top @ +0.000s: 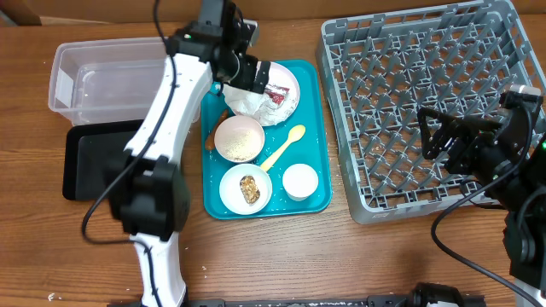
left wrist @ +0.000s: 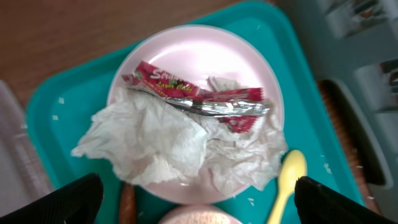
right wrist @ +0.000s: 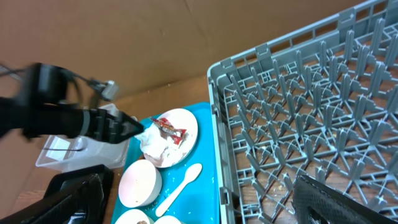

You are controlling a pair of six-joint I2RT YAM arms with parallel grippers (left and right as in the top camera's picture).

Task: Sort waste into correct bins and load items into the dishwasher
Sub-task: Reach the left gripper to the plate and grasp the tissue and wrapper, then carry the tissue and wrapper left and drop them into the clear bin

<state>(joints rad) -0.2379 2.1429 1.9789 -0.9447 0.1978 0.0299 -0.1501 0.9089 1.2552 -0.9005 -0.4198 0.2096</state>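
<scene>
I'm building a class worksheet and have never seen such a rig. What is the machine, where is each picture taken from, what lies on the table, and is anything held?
These are two robot arms at a wooden table. One picture looks down from above; the other two come from a camera on each wrist, so the dark shapes in their lower corners are that arm's own fingers. A teal tray holds a plate with a napkin and wrapper, two bowls, a cup and a spoon. Left of it sit a clear tub and a black tray; to its right, a grey rack. The left pincer hovers open over the plate; the right pincer is open near the rack. Neither holds anything.
</scene>
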